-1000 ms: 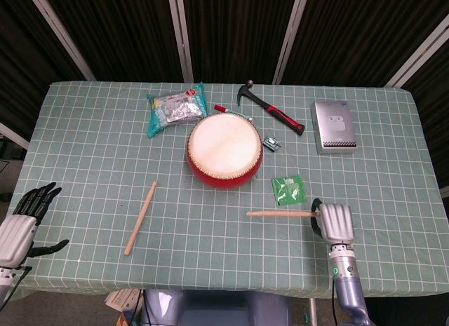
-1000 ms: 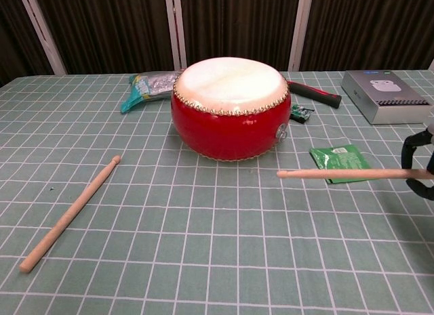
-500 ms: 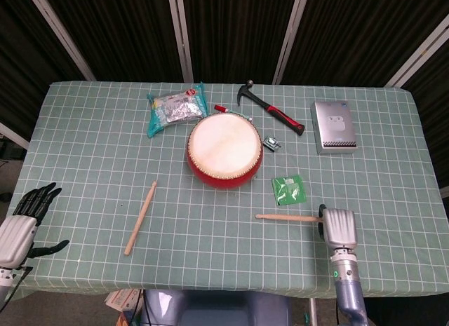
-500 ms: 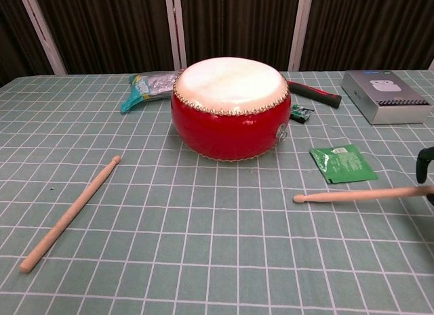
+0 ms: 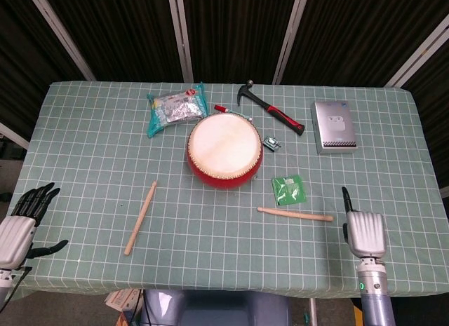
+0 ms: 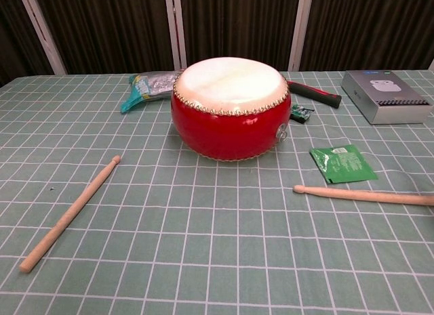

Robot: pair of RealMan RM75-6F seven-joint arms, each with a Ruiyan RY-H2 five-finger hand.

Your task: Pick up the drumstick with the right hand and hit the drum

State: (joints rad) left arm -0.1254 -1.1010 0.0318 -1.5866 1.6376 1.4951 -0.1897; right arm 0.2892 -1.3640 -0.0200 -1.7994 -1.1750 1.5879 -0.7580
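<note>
The red drum (image 5: 224, 149) with its pale skin stands mid-table, and the chest view shows it too (image 6: 230, 115). One wooden drumstick (image 5: 295, 214) lies flat on the cloth to the drum's front right, its tip pointing left; it is also in the chest view (image 6: 366, 194). My right hand (image 5: 366, 231) hovers just right of the stick's butt, apart from it and holding nothing. A second drumstick (image 5: 140, 217) lies front left of the drum (image 6: 71, 212). My left hand (image 5: 17, 224) stays at the table's left front corner, fingers spread and empty. The chest view shows neither hand.
A green packet (image 5: 289, 189) lies just behind the right drumstick. A hammer (image 5: 270, 109), a silver box (image 5: 333, 126), a foil snack bag (image 5: 175, 110) and a small clip (image 5: 272, 144) sit behind and beside the drum.
My right hand let go of the drumstick and drew back to the right. The stick dropped from above the cloth to lie flat. The left hand has not moved.
</note>
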